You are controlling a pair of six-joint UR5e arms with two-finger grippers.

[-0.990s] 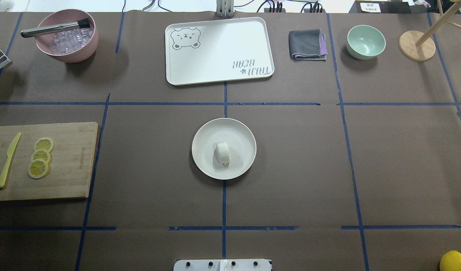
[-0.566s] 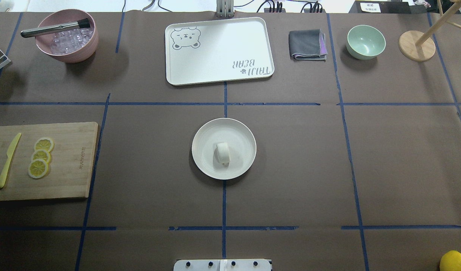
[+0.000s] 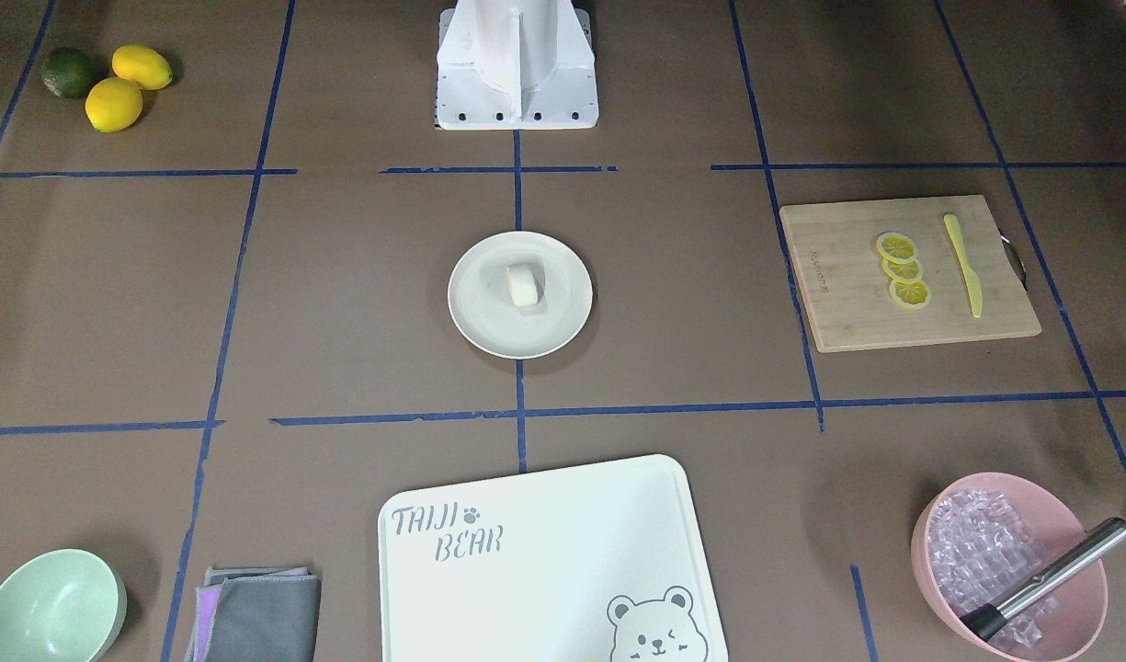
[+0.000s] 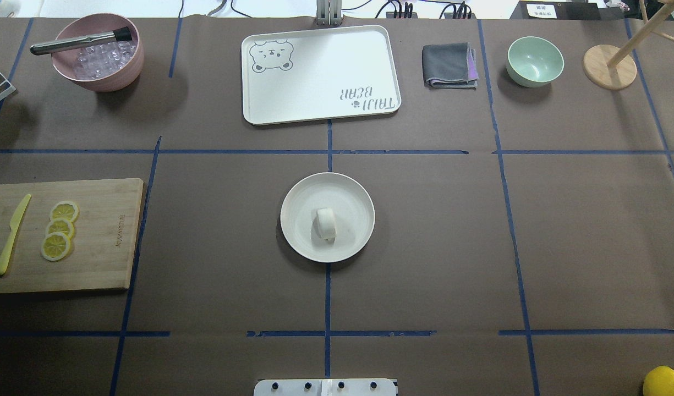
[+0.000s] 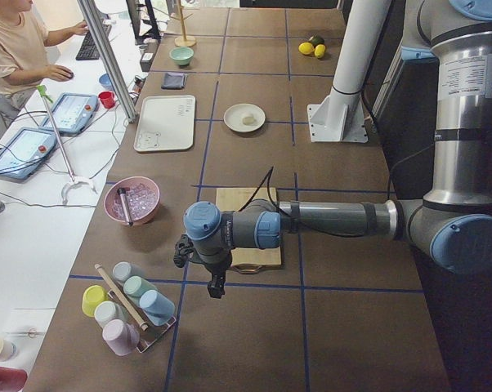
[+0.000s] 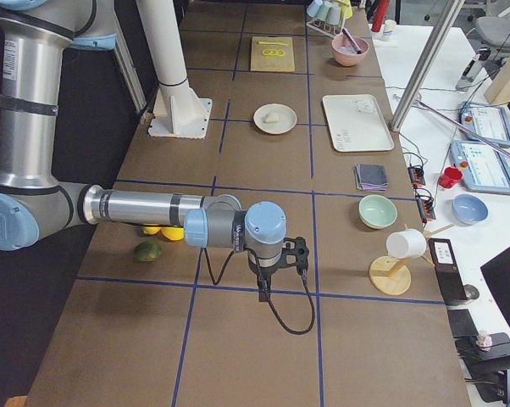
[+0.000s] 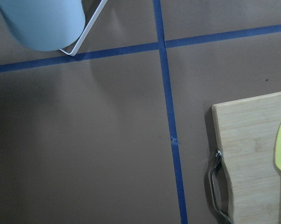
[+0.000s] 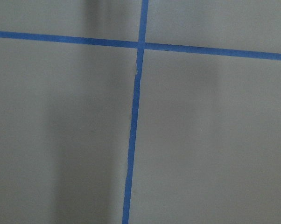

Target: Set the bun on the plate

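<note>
The bun (image 4: 325, 223), a small white rounded lump, lies on the round cream plate (image 4: 301, 239) at the middle of the table, a little toward the robot's side of its centre. It also shows as the bun (image 3: 523, 284) on the plate (image 3: 484, 322) in the front-facing view. Neither gripper is near it. My left gripper (image 5: 216, 286) hangs over the table's left end, beyond the cutting board. My right gripper (image 6: 263, 293) hangs over the right end. Both show only in the side views, so I cannot tell whether they are open or shut.
A bear-print tray (image 4: 320, 74), a folded grey cloth (image 4: 450, 66), a mint-green bowl (image 4: 535, 60) and a pink bowl of ice (image 4: 97, 52) line the far side. A cutting board (image 4: 94, 236) with lemon slices and a yellow knife sits left. A cup rack (image 5: 127, 306) stands near the left gripper.
</note>
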